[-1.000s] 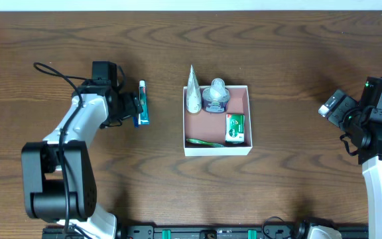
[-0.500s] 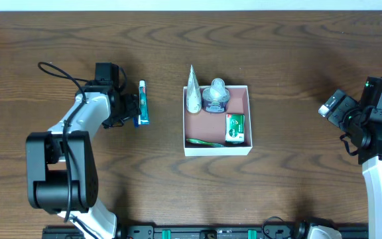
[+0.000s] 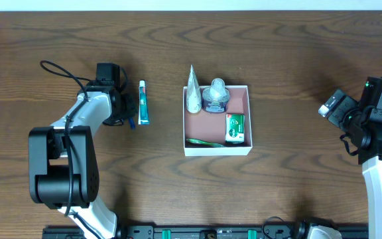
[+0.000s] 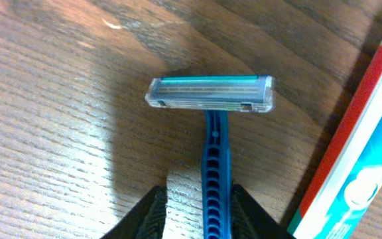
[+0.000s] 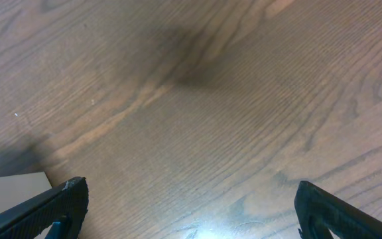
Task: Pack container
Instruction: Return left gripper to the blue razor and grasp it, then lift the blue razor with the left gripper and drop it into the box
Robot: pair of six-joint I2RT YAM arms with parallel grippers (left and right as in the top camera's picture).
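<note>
The left tool straddles the blue handle of a razor; I cannot tell whether it pinches it. Just beside, a red, white and teal toothpaste lies on the surface, its lettering cut off and unreadable. The right tool is spread wide. The container sits mid-surface, well apart from both tools, and holds a green packet whose print is too small to read.
</note>
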